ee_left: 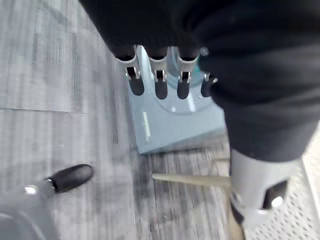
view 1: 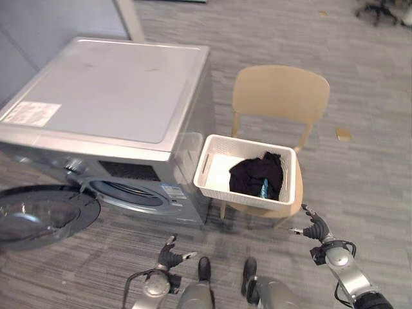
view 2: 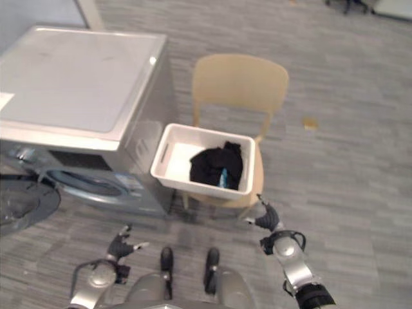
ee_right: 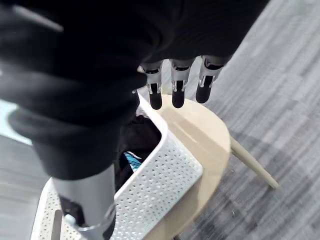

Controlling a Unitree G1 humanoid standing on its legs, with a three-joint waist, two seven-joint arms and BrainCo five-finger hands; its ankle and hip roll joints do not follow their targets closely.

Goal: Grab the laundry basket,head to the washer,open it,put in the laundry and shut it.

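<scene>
Reaching for the clothes (view 1: pixel 256 176) in the basket (view 1: pixel 212 161) is likely next; washer door (view 1: pixel 45 215) is opened, both hands (view 1: pixel 168 256) (view 1: pixel 315 226) are spread, empty.

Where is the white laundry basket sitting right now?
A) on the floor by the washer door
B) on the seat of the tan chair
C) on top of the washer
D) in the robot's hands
B: the white laundry basket, with dark laundry inside, rests on the seat of the tan chair beside the washer; the left hand and the right hand hang open and hold nothing.
</scene>
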